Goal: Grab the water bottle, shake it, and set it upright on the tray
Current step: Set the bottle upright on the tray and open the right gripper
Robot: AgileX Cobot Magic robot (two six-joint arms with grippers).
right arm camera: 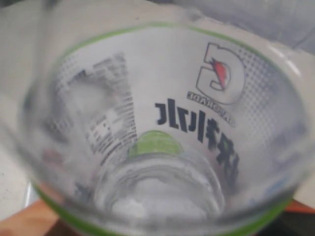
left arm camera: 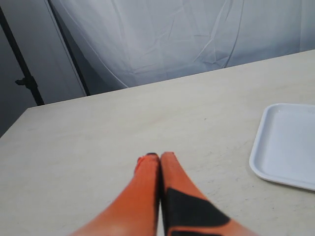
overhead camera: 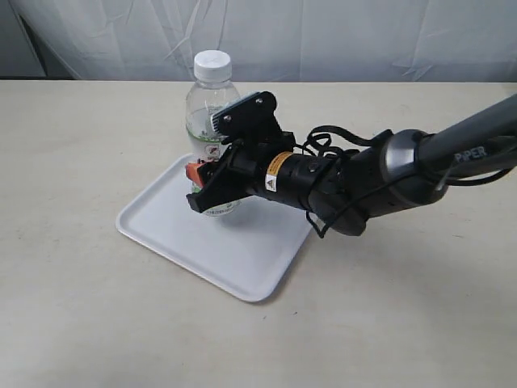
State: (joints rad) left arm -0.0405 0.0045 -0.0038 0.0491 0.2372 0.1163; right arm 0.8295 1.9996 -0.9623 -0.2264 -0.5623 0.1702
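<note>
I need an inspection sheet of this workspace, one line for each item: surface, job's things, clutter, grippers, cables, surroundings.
Surface: beige table, matt, no spill seen.
Job's things: water bottle upright, cap on, seemingly resting on the white tray.
Clutter: nothing seen.
Grippers: right gripper shut on the water bottle at its label; left gripper shut, empty, over the table.
Cables: black cables looped at the right wrist.
Surroundings: white cloth behind; dark stand.

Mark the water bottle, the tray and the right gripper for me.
water bottle [overhead camera: 212,65], exterior view, on its white cap.
tray [overhead camera: 242,263], exterior view, on the bare floor near its front corner.
right gripper [overhead camera: 207,162], exterior view, midway between its fingertips, at the bottle's label.
</note>
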